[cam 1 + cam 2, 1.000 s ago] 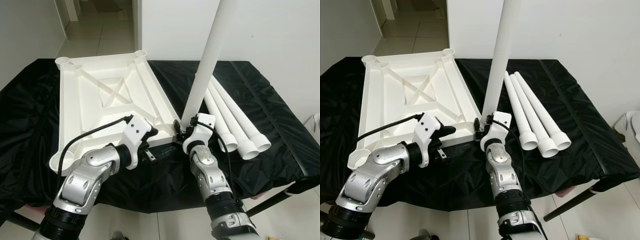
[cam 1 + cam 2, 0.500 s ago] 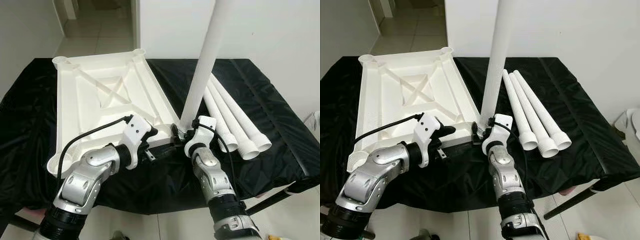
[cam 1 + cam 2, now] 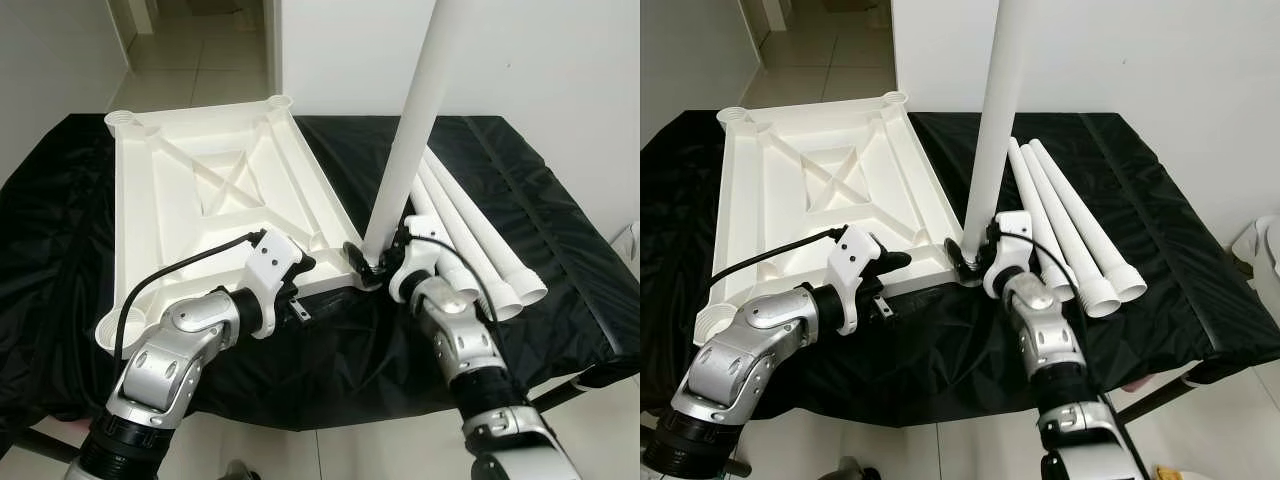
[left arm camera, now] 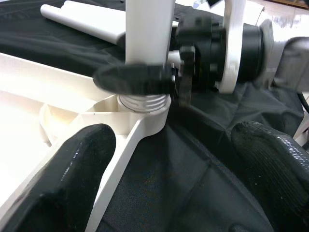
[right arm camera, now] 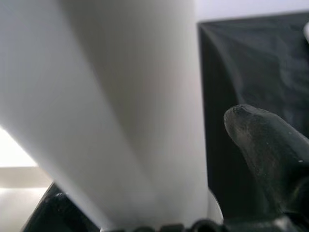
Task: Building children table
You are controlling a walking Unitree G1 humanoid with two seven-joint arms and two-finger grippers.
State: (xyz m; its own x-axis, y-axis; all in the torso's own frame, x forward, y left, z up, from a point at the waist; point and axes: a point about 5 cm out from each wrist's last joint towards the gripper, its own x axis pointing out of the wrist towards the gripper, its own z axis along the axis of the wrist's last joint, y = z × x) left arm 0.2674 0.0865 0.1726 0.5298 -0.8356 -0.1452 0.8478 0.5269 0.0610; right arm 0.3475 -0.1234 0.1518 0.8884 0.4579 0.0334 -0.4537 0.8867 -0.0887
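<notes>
The white moulded-plastic tabletop panel point(image 3: 215, 210) is laid upside down on the black-draped table point(image 3: 560, 250), ribs upward, with a round socket at each corner. This panel serves as the landmark.

At the panel's near edge, the left gripper point(image 3: 305, 300) is held just beside the rim; in the left wrist view its jaws stand released, spread wide and grasping nothing.

At the panel's near right corner socket point(image 4: 145, 108), the long white plastic tube leg point(image 3: 410, 150) stands almost upright, its threaded end entered in the socket. The right gripper point(image 3: 385, 262) has its jaws clenched on the leg just above the thread.

To the right of the panel, three spare white tube legs point(image 3: 470, 245) lie side by side on the table.

The leg is judged light, stiff and smooth, hence liable to slip when turned; a low hold near the thread is advised. The ribbed panel is judged rigid but light, and may shift unless steadied at its rim. No containers are present.
</notes>
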